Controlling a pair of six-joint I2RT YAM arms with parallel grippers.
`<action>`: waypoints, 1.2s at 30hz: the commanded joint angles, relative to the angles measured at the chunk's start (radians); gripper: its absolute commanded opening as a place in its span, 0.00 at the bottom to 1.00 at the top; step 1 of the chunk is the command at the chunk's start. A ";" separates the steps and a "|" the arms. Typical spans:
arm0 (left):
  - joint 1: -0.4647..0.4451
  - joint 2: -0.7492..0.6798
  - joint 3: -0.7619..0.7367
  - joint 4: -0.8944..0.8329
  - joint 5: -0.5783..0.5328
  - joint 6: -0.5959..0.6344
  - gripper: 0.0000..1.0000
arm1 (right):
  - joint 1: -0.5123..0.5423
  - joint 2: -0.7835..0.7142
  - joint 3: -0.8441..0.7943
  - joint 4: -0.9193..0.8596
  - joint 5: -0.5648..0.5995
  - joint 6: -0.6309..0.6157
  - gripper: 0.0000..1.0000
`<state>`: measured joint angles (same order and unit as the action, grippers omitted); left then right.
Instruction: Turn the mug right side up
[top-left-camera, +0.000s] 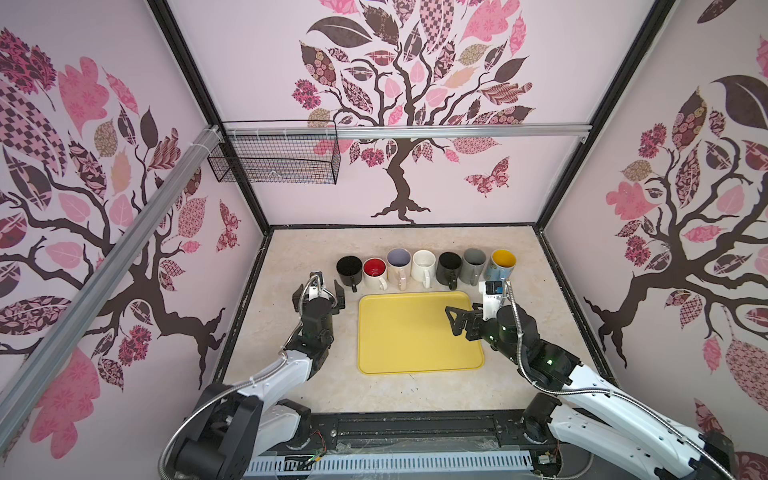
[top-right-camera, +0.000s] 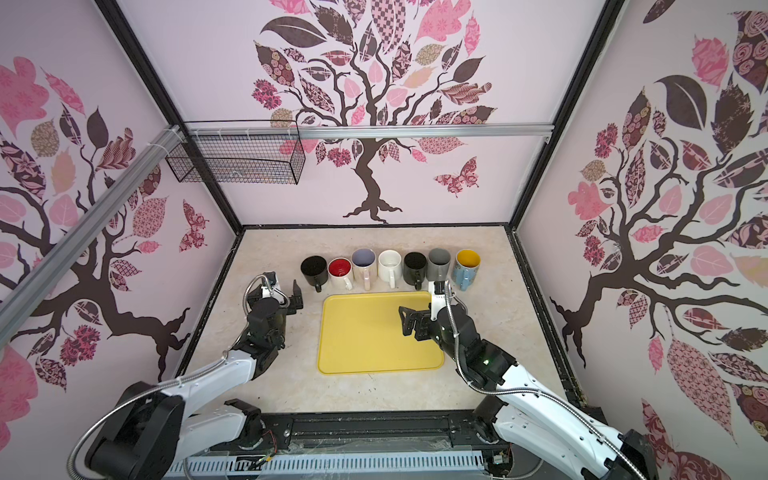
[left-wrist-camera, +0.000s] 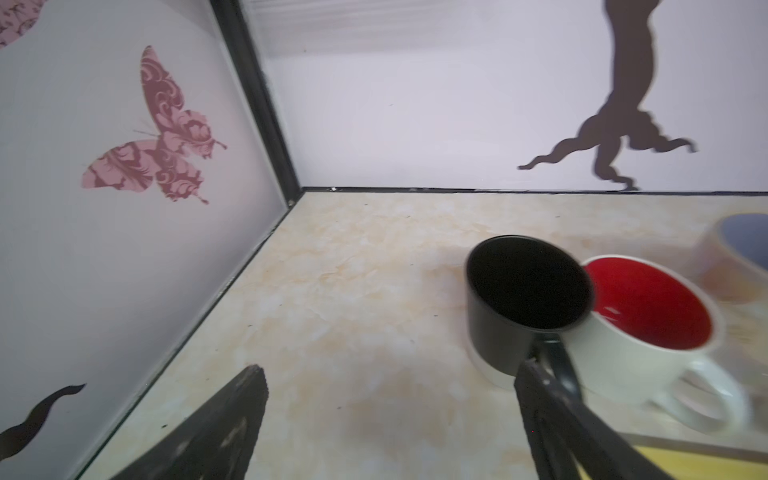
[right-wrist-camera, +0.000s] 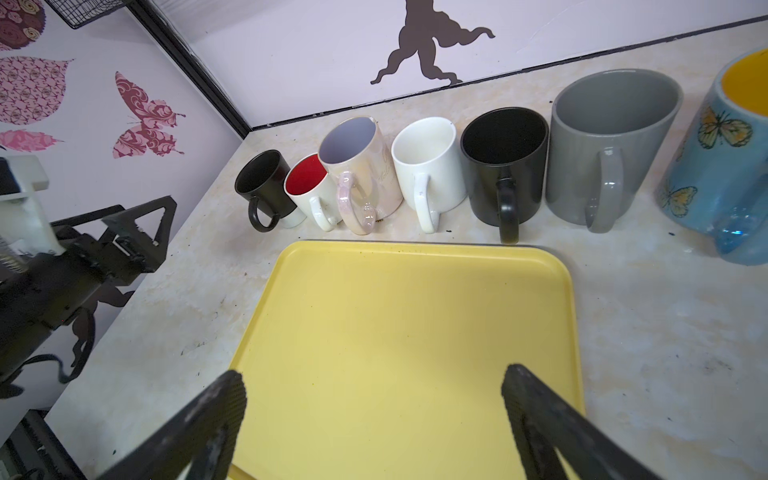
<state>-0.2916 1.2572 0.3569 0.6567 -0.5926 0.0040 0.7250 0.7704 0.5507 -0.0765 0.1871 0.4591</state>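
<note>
The mugs (top-left-camera: 423, 266) are packed in one tight row with only slivers between them, so no finger fits in there. Their handles poke toward the tray (top-left-camera: 399, 345) and nearly reach its far edge. There's loads of room over the tray, apart from the right gripper (right-wrist-camera: 374, 374) spread above its right part. The table (top-left-camera: 395, 239) is bare behind the row and left of the black mug (left-wrist-camera: 519, 291), where the left gripper (left-wrist-camera: 390, 374) sits splayed by its handle.

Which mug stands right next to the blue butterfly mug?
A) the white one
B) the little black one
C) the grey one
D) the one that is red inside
C: in a top view the grey mug is the direct neighbour of the blue butterfly mug, which ends the row; the right wrist view shows the same.
</note>
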 joint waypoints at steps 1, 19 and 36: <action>0.114 0.148 -0.030 0.228 -0.044 0.045 0.96 | 0.001 0.007 0.021 0.033 0.019 -0.030 1.00; 0.242 0.333 -0.015 0.360 0.247 -0.029 0.96 | 0.004 0.095 -0.133 0.335 0.245 -0.235 1.00; 0.243 0.336 -0.017 0.368 0.247 -0.027 0.96 | -0.338 0.492 -0.073 0.622 0.468 -0.346 1.00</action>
<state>-0.0502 1.5875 0.3454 0.9939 -0.3519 -0.0193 0.4911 1.1931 0.4442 0.4583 0.6624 0.1028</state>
